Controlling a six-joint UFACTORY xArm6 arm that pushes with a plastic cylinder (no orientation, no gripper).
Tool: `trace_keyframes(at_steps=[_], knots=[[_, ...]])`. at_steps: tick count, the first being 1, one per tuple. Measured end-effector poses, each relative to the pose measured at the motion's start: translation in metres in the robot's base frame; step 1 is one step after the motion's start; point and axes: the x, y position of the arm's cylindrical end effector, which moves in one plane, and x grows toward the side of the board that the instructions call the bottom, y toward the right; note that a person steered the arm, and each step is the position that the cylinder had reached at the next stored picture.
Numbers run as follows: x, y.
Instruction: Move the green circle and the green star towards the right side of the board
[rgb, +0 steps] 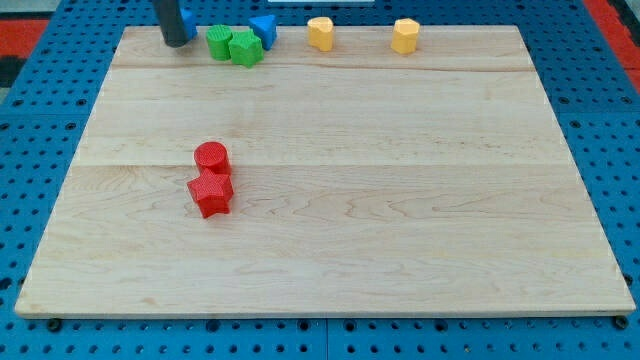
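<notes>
Right now my tip (175, 42) sits at the top-left of the surface (400, 230), just to the view's left of the two green blocks. There is no end effector that opens or holds here, only the plain rod, and it grips nothing. A bit of blue shows behind the rod, but I cannot tell what it is.

The green circle (218, 42) and the green star (245, 47) touch each other near the top edge, the circle nearer my tip. Just beside the star on the view's right stands a blue triangle (264, 29). Further right along the same edge are two yellow blocks, a yellow block (320, 33) and a second yellow block (405, 36).

My worry is the crowding. A straight push rightwards would likely drive the greens into the blue triangle and carry it along, perhaps into the yellows too. The pair could also split, one slipping round the rod, or ride off the top edge, since they sit so close to it. The red circle (211, 157) and red star (210, 193), touching each other, lie well apart at lower left and should not interfere.
</notes>
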Motion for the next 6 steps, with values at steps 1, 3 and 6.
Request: trace_keyframes(at_steps=[1, 3, 6], knots=[[-0.011, 0.016], [0.035, 0.067], [0.027, 0.171]])
